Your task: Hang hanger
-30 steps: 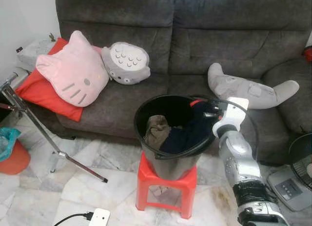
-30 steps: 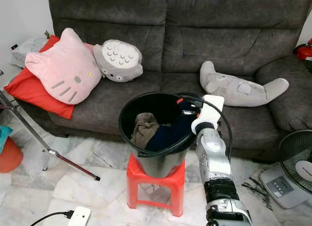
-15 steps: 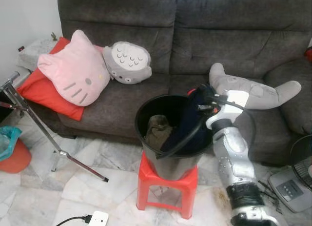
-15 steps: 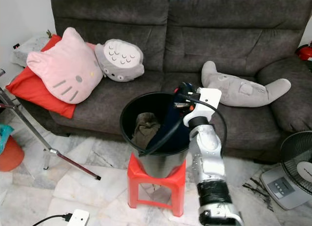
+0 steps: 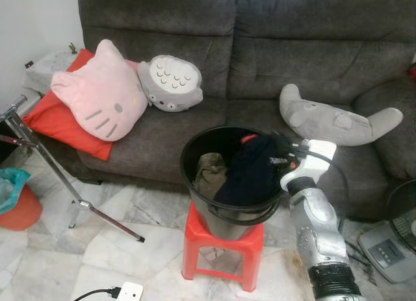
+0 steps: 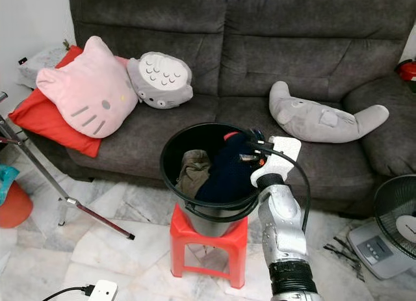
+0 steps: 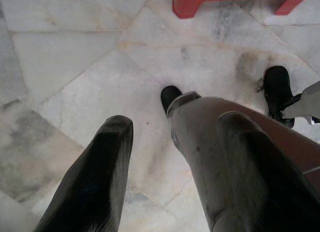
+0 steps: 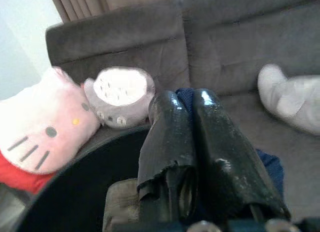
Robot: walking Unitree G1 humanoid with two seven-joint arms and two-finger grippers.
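A black bucket stands on a red stool in front of the sofa. In it lie a brown garment and a navy garment with a red hanger part showing at its top. My right gripper is at the bucket's right rim, shut on the top of the navy garment. In the right wrist view the fingers are pressed together, with blue cloth behind them. My left gripper hangs open above the marble floor.
A grey sofa carries a pink cat cushion, a red cushion, a round grey plush and a long grey plush. Metal stand legs and an orange bin are at left, a fan at right, and a power strip on the floor.
Half a second ago my right gripper already held the navy garment at the bucket's rim; now it is slightly further right, and the garment is still partly in the bucket.
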